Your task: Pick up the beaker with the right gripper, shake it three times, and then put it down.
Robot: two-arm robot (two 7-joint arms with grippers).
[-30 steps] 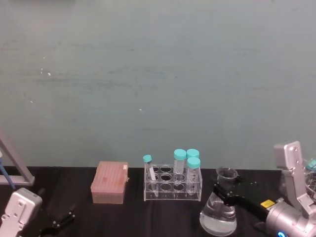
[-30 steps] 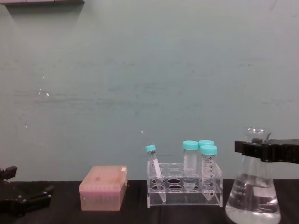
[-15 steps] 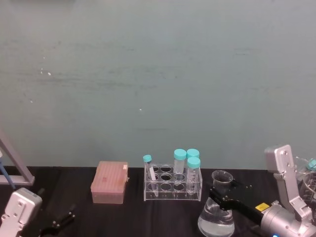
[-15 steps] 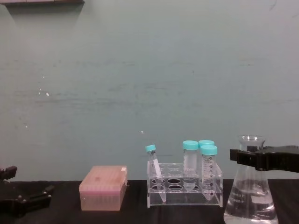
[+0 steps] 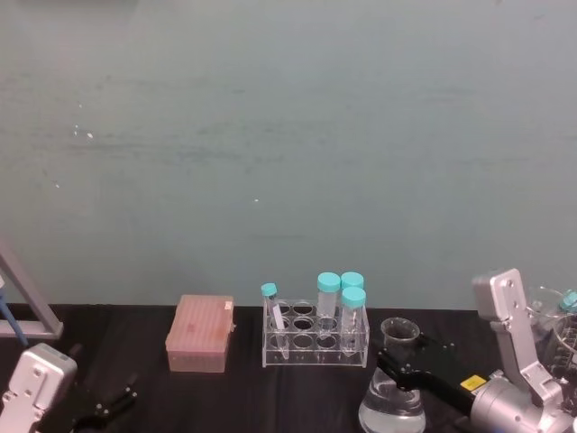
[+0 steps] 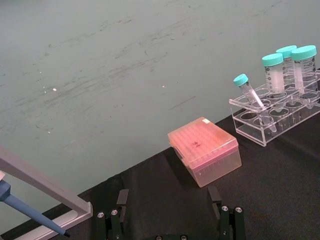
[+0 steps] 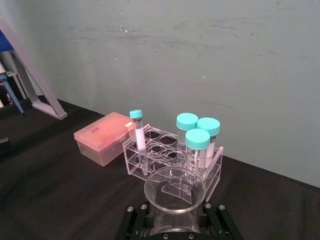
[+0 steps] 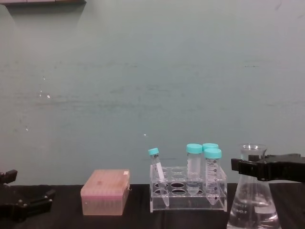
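Observation:
The beaker point(image 5: 390, 397) is a clear conical flask with liquid in its wide base, standing upright to the right of the tube rack. My right gripper point(image 5: 398, 361) comes in from the right and is shut on the beaker's neck just under the flared rim. The chest view shows the beaker point(image 8: 251, 210) with the right gripper point(image 8: 251, 169) across its neck, and its base is cut off by the frame edge. Seen from the right wrist, the beaker rim point(image 7: 156, 198) lies just above the right gripper point(image 7: 175, 216). My left gripper point(image 6: 167, 207) rests open at the table's left, apart from everything.
A clear rack point(image 5: 315, 341) with teal-capped tubes stands just left of the beaker. A pink tip box point(image 5: 200, 334) sits further left. A pipette stand point(image 5: 22, 311) is at the far left. More glassware point(image 5: 557, 311) stands at the far right.
The right gripper has carried the beaker downward and slightly to the left over the last second. The left arm has not moved.

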